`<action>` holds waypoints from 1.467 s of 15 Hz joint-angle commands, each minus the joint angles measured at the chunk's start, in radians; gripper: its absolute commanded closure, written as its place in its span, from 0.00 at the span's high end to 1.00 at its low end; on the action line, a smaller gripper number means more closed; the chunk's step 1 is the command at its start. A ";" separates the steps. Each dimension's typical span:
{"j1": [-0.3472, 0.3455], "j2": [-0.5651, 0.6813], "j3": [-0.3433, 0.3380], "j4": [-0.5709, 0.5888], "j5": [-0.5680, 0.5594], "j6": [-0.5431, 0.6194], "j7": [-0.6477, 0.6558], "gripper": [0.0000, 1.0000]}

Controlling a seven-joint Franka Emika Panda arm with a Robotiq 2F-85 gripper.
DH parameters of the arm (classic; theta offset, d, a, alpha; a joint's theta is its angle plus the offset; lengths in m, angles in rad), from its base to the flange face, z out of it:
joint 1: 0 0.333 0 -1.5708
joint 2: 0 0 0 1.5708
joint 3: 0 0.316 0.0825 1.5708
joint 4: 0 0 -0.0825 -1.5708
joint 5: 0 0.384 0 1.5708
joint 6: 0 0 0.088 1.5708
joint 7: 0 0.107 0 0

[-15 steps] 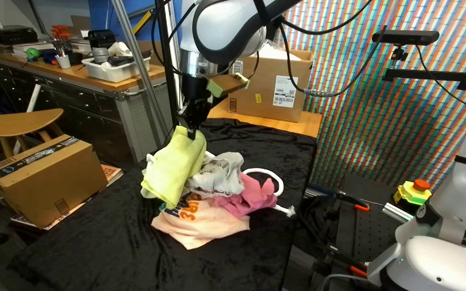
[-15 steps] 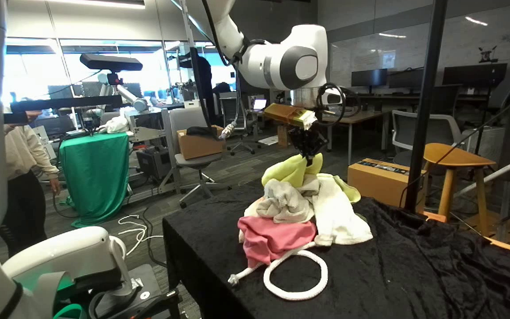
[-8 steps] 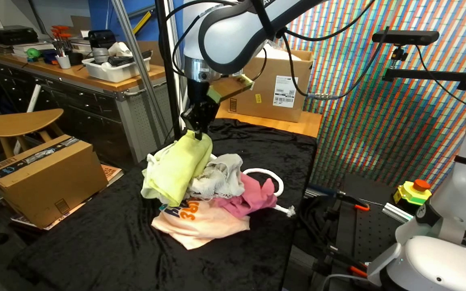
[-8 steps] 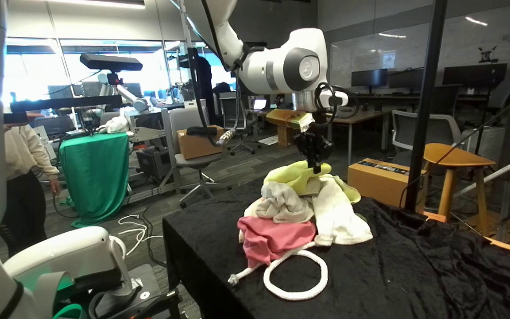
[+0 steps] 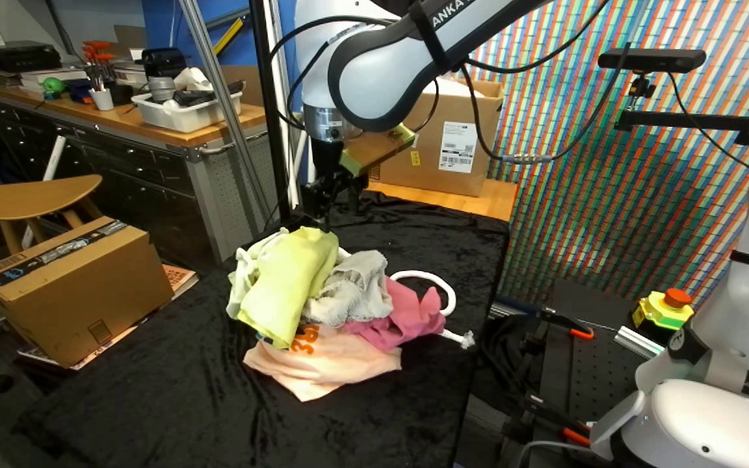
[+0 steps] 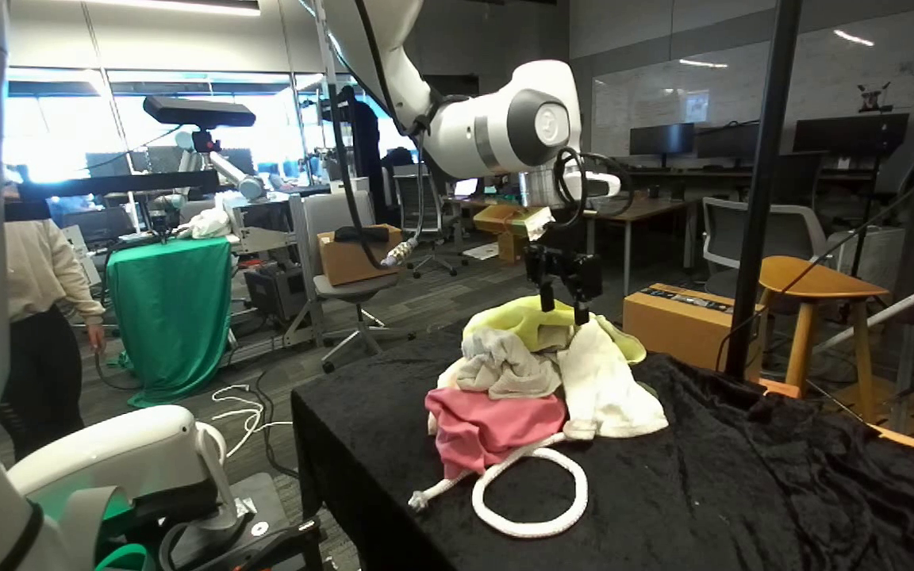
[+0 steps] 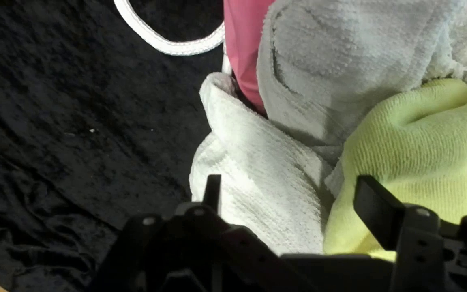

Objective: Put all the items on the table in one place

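Gripper [image 6: 564,308] was found hanging above the heap [image 5: 342,305], its fingers [image 7: 377,211] spread well apart. In the wrist view, one finger showed against the yellow cloth [image 5: 291,279] and its fellow against the white cloth [image 6: 612,385]; whether either touched the fabric could not be determined.

The cloths lay together in one heap on the black-draped worktop [image 5: 173,403], between the edge facing the robot base [image 5: 712,422] and the edge opposite. The yellow cloth occupied the side of that opposite edge and lay folded, overlapping the orange-lettered peach cloth [image 5: 326,367]. The grey cloth [image 5: 358,292] was bunched against the yellow cloth and rested partly on the pink cloth [image 6: 497,428]. The pink cloth overlapped the peach cloth and lay toward the base-side edge.

The white cloth hung down the flank of the heap to the worktop, toward the edge nearest the white-labelled cardboard box [image 5: 426,169]. The white rope [image 6: 532,529] lay looped just beside the pink cloth, on the box side. Its tail passed beneath a corner of the pink cloth, and its knotted end lay near the base-side edge.

In both exterior views the arm [image 6: 497,127] extended over the worktop, its wrist above the heap.
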 commanded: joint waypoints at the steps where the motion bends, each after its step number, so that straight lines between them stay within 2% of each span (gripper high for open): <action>1: 0.007 -0.122 -0.020 -0.134 -0.021 -0.024 0.044 1.00; 4: -0.006 -0.238 -0.013 -0.270 0.001 -0.013 0.048 1.00; 7: -0.021 -0.399 0.001 -0.433 0.032 -0.001 0.037 1.00; 14: -0.048 -0.780 0.030 -0.729 0.124 0.007 0.021 1.00; 19: -0.081 -1.054 0.059 -0.943 0.122 0.125 0.021 1.00; 20: -0.092 -1.024 0.063 -0.824 0.126 0.055 0.011 1.00; 22: -0.109 -1.094 0.070 -0.848 0.126 0.065 0.009 1.00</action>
